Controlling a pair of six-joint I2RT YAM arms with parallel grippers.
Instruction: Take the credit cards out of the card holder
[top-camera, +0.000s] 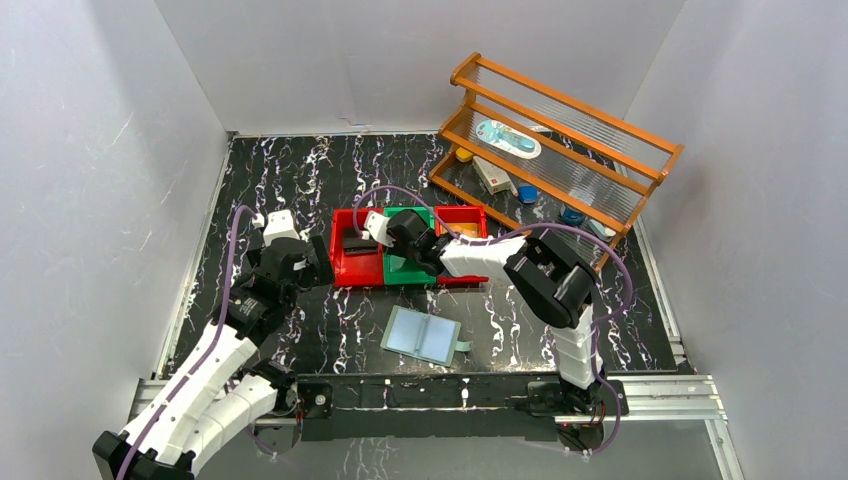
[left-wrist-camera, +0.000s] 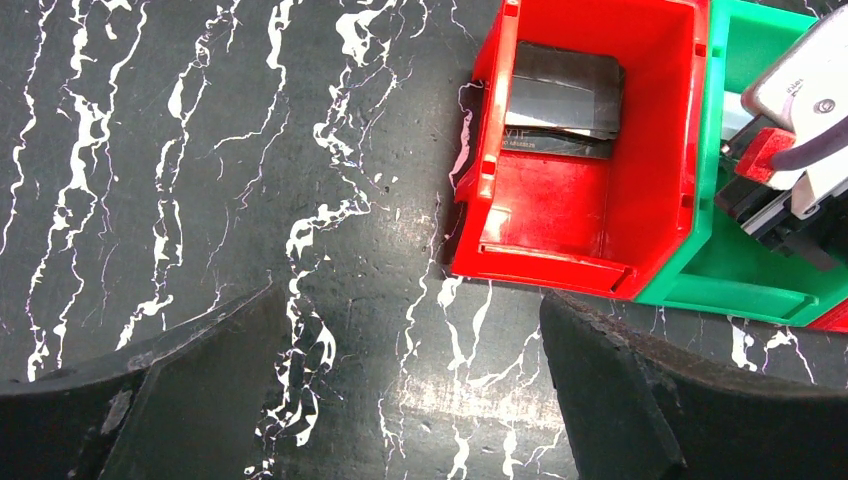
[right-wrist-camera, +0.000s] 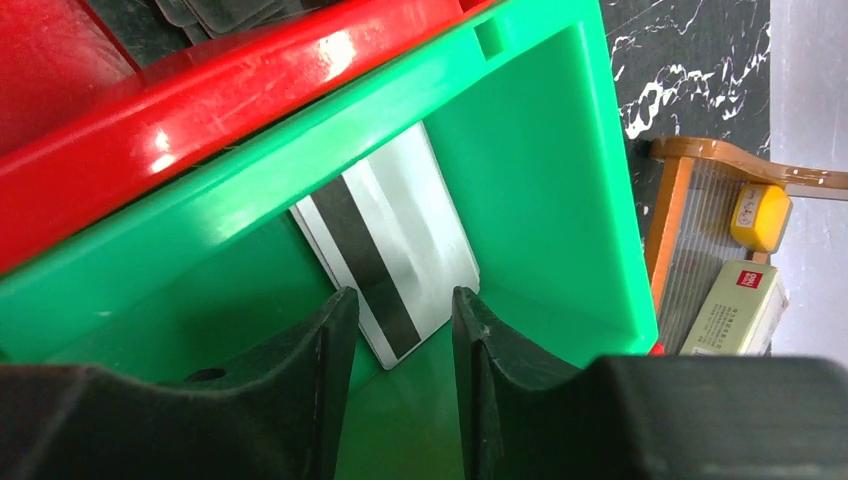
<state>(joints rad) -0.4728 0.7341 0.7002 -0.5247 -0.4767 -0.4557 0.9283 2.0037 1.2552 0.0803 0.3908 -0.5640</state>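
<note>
One silvery card (right-wrist-camera: 395, 250), black-striped, leans in the green bin (right-wrist-camera: 540, 200), before the right tool (right-wrist-camera: 403, 300), its jaws parted and released. Two dark cards (left-wrist-camera: 565, 95) overlap in the red bin (left-wrist-camera: 560, 210) to its left; the sage-green card holder (top-camera: 422, 335) lies open on the near desk (top-camera: 520, 335), the left tool (left-wrist-camera: 408, 295) gaping empty.

Three bins: one left red bin (top-camera: 355, 272), one green bin (top-camera: 402, 270), one right red bin (top-camera: 462, 211). One card holder (top-camera: 422, 336), at 6 o'clock from them. One silvery card (right-wrist-camera: 400, 240) in the green bin. Two dark cards (left-wrist-camera: 565, 95) in the left red bin.
</note>
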